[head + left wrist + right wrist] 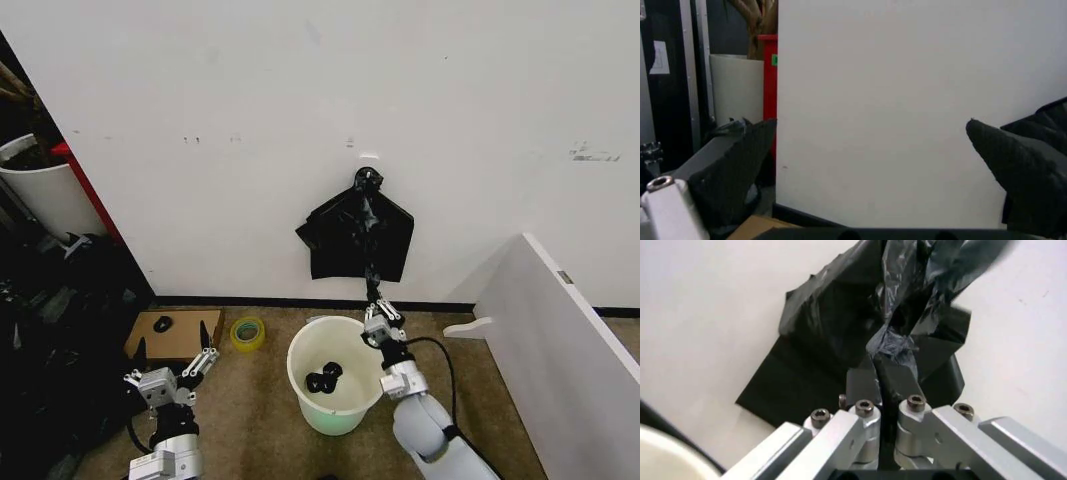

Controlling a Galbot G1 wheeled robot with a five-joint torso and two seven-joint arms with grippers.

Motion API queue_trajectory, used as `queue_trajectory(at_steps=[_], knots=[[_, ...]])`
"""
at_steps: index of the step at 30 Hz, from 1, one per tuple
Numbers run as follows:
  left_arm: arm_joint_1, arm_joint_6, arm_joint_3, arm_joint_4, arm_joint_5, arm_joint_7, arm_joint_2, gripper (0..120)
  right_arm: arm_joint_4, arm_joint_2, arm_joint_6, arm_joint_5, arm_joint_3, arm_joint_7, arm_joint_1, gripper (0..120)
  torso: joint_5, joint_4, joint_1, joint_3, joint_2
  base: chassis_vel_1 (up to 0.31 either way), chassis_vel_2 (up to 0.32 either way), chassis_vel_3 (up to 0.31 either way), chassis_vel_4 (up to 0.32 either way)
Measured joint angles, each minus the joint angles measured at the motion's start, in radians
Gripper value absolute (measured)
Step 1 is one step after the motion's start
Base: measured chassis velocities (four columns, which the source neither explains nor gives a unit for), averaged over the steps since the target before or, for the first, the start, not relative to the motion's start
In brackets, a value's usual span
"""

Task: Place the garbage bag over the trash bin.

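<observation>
My right gripper (pixel 375 308) is raised just above the far rim of the trash bin (pixel 335 380), pointing up toward the white wall (pixel 300 100). Its jaws are pressed together on a thin twisted strand of the garbage bag (pixel 890 347). That strand runs up from the jaws to a flat, squarish black bundle (pixel 355 238) hanging on the wall, knotted at its top. I cannot tell where the strand ends and the bundle begins, since both are black and overlap. The bag is against the wall above the bin, not over it.

The one round white bin stands on the floor directly below, open, with two small dark objects (pixel 323 379) inside that I cannot identify.

My left gripper (pixel 172 357) is raised high to the left of the bin, well apart from it, jaws spread wide and holding nothing.

Below it on the floor lie one flat cardboard piece (pixel 178 333) and one roll of yellow tape (pixel 247 333). A white plant pot at the far left is cut off by the frame edge.
</observation>
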Motion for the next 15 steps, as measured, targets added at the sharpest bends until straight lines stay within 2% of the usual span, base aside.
queue_trajectory(at_steps=[15], knots=[[-0.019,0.018,-0.009,-0.009,-0.042,0.002,0.034,100,0.004,-0.035,0.049,-0.084,-0.004,0.027,-0.093,0,0.0000,0.0001,0.000,0.000,0.000,0.000,0.000,0.000,0.000]])
